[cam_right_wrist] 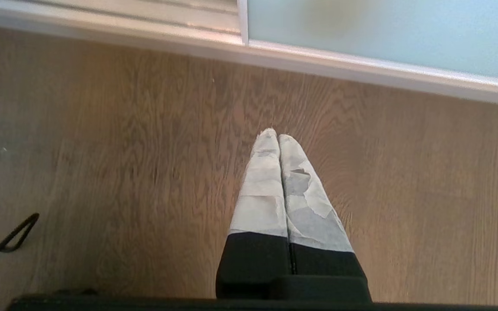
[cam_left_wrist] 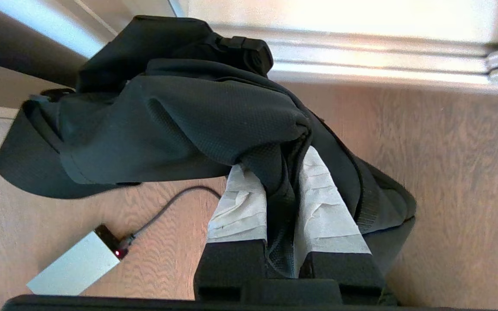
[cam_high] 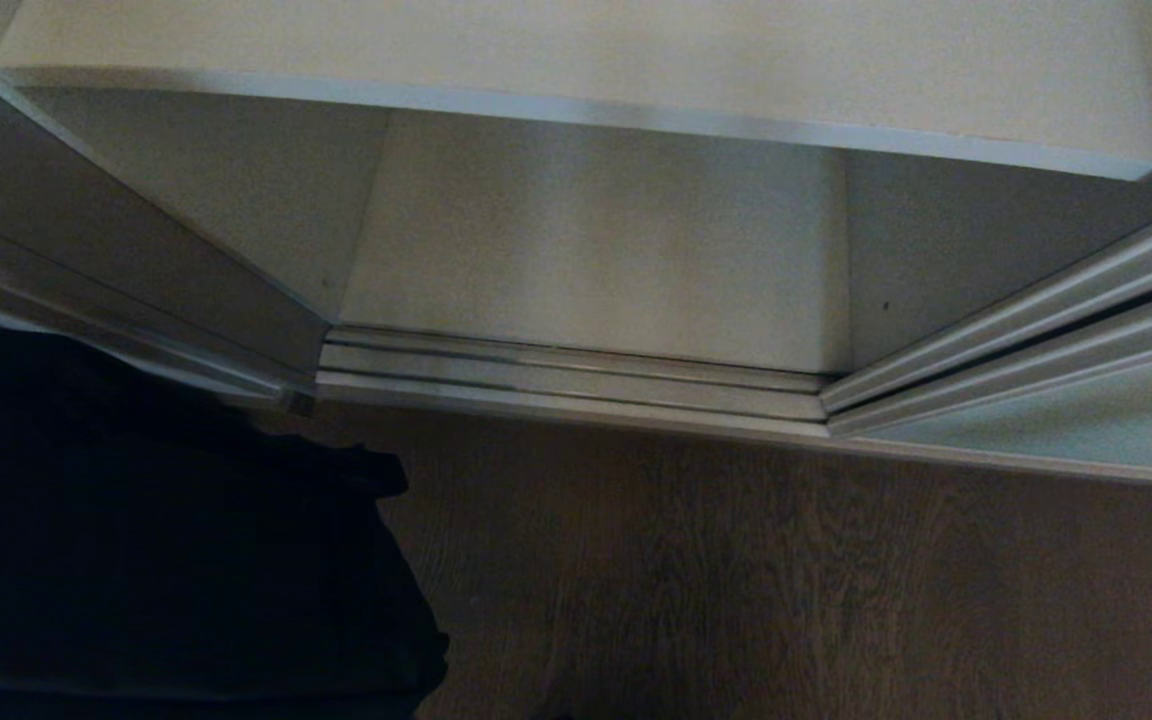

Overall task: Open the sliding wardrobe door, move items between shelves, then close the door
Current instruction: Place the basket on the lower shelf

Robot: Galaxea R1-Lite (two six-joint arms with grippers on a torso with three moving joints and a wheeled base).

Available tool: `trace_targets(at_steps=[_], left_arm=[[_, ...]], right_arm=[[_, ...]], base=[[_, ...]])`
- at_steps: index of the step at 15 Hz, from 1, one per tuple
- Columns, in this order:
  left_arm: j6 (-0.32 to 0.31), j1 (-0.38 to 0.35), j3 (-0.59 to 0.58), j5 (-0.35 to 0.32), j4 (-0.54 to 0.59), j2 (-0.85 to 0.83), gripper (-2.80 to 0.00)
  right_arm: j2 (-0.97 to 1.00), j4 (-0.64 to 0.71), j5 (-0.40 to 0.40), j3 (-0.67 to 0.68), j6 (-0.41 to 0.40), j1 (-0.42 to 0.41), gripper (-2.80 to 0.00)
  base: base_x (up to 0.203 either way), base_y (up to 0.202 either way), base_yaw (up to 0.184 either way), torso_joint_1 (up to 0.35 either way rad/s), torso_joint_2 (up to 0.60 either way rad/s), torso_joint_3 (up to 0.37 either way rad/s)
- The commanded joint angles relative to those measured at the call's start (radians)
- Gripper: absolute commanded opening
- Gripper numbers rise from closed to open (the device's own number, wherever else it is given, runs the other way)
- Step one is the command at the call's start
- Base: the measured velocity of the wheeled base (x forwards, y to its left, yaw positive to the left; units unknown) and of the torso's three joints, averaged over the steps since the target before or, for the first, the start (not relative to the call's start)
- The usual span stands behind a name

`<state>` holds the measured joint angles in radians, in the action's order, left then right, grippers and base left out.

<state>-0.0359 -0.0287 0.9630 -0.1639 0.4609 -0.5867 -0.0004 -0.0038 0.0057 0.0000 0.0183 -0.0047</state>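
Wood floor fills the lower head view; the wardrobe stands open, sliding door pushed right, bottom shelf bare with room. Black bag hangs lower left. Left wrist view: left claw clamped on bag fabric, clear of the track. Right wrist view: right claw pressed together, idle above floor.

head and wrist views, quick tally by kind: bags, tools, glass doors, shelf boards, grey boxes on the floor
black bag: 1, pinched in the left tool
tools: 2, left and right tool, the right shut on nothing above the wood floor
frosted glass door: 1
shelf boards: 2, upper shelf and bottom shelf
grey box with a cable: 1
total: 7
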Motion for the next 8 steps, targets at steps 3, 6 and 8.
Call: trace_targets(at_steps=[3,6,8], left_arm=[[-0.001,0.000,-0.007,-0.036,0.007,-0.021,-2.80],[-0.001,0.000,-0.017,-0.084,0.009,-0.042,-2.80],[0.009,0.000,-0.045,-0.091,0.007,-0.078,-2.80]], right_arm=[[-0.001,-0.001,0.000,0.001,0.000,0.000,-2.80],[-0.001,-0.001,0.000,0.001,0.000,0.000,-2.80],[-0.001,-0.001,0.000,0.002,0.000,0.000,-2.80]], base=[[0.000,0.000,0.000,0.006,0.00,-0.124],[0.000,0.000,0.000,-0.001,0.00,-0.015],[0.000,0.000,0.000,0.000,0.00,0.000]])
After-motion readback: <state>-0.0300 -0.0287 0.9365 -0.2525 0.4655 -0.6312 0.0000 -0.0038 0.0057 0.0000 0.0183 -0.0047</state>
